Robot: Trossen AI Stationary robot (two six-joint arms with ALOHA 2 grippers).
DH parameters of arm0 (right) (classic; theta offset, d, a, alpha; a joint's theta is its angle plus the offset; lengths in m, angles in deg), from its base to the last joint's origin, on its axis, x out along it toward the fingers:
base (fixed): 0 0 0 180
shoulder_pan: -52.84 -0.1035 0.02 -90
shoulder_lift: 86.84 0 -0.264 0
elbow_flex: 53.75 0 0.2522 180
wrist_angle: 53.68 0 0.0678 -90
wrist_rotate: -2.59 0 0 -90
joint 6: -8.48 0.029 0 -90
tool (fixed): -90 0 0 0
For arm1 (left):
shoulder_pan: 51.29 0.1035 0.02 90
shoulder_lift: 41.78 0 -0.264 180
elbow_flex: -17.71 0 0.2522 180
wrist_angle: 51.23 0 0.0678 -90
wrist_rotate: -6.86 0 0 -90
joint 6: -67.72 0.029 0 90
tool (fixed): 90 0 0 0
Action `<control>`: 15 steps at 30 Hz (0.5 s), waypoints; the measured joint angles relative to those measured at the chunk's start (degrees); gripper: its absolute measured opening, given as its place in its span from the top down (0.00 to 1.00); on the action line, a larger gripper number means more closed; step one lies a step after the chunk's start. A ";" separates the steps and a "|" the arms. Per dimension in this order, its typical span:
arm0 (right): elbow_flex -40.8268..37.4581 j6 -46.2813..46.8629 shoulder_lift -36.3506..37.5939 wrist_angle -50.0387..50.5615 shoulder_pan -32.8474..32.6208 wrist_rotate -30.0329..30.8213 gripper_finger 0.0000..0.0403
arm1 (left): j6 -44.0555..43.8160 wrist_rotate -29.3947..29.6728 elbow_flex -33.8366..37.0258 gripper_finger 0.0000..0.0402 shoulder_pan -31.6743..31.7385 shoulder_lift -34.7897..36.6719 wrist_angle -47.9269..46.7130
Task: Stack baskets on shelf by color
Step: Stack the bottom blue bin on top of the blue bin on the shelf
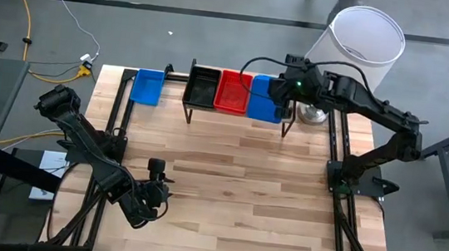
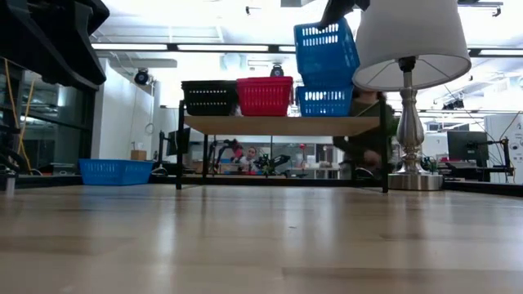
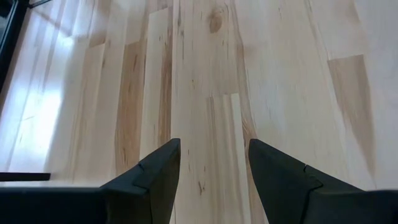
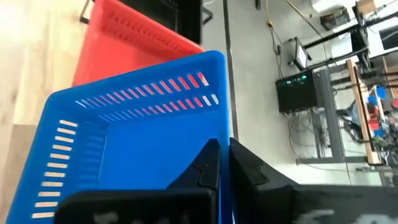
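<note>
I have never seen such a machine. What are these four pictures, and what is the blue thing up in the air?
It is a robot with two dark arms at a wooden table. One picture looks down from above, one looks level across the table, and two come from cameras on the arms' wrists. The right gripper is shut on the wall of a blue basket, holding it tilted above another blue basket on the shelf. A red basket and a black basket stand beside that one. One more blue basket lies on the table, next to the shelf. A lamp stands near the shelf. The left gripper waits open over bare wood.
</note>
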 joint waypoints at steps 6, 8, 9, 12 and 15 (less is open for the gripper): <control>-1.62 0.08 -0.12 -0.17 1.84 -2.39 1.00 | -0.02 -0.07 0.00 0.55 0.00 0.00 0.59; -2.58 0.01 -0.13 -0.36 2.64 -2.63 1.00 | -0.04 -0.11 0.00 0.55 0.00 0.00 0.98; -3.15 -0.07 -0.13 -0.94 2.98 -2.79 1.00 | -0.07 -0.17 -0.01 0.55 0.00 0.00 1.11; -4.26 -0.96 -0.28 -1.45 3.62 -2.82 1.00 | -0.09 -0.18 -0.02 0.55 0.00 0.00 1.11; -4.64 -1.38 -0.26 -2.24 3.95 -3.19 1.00 | -0.05 -0.18 0.00 0.55 0.00 0.00 1.12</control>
